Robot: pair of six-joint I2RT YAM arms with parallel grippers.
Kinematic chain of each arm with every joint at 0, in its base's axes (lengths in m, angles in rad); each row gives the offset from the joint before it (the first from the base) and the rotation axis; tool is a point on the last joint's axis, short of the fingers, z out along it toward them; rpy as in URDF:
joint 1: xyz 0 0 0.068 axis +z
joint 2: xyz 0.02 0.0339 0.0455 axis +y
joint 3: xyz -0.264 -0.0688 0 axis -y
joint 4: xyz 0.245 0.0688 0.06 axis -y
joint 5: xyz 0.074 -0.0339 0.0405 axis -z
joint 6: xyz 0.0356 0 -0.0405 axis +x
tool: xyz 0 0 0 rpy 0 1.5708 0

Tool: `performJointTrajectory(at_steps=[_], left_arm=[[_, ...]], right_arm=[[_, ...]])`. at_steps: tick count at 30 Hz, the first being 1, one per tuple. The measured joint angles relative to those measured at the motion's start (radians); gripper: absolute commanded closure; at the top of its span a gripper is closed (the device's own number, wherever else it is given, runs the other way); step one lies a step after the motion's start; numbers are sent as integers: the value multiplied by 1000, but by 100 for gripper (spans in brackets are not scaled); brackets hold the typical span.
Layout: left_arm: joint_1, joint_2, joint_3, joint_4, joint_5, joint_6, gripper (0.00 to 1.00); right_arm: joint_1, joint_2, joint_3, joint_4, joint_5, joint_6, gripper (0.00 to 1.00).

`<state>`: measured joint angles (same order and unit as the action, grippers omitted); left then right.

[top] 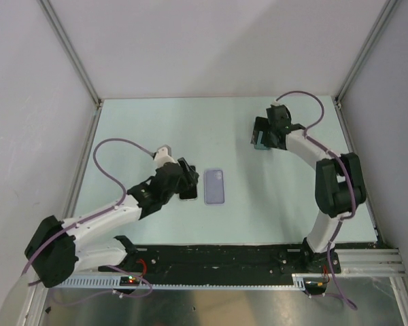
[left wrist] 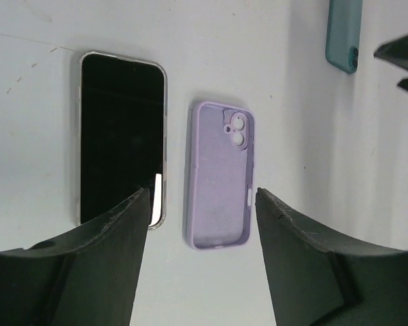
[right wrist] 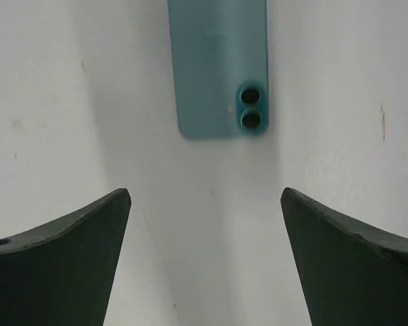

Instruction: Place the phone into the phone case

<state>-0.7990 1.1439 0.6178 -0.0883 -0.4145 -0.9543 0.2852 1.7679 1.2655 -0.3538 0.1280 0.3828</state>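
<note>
Phone (left wrist: 122, 139) lies flat on the counter (top: 143, 122), screen up, not yet cased. Lavender case (left wrist: 219, 175) sits just beside it, parallel, hollow side up, camera holes at the far end. Left jaws hang open over the pair and hold nothing; one finger (left wrist: 88, 272) is above the phone's near corner. Right jaws are wide open and empty over a teal slab (right wrist: 221, 68), case or phone, cannot tell.

Risks, as I judge them:
- A thin phone flat on a smooth top offers little edge to pinch, so fingers may skid off the glass or knock the case.
- The case is loose and may skate or tip when pressed into.
- Wrong-end entry would miss the camera holes.

Counter pale, matte, faintly scuffed. Plain grey walls (top: 211, 47), aluminium posts (top: 71, 51).
</note>
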Motion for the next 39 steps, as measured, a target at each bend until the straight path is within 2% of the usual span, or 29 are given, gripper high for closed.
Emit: performJointTrajectory(at_steps=[7,12,29,31,39], left_arm=[[101,-83,50,-90,178,125,31],[143,-95,98,-111,258,172,31],[180,-48,152,-139,367,204,32],[182,-41,161,-139,370,204,32],[192,-29,172,-140,378,204,31]], right_arm=[[-6,212,234,-51,38,-128,1],[-11,316,324,-103,44,-179,1],[-45,523,599,-324,-12,-223,2],[-43,536,623,-349,-14,-224,6],[-39,590,727,-447,-34,-233,44]])
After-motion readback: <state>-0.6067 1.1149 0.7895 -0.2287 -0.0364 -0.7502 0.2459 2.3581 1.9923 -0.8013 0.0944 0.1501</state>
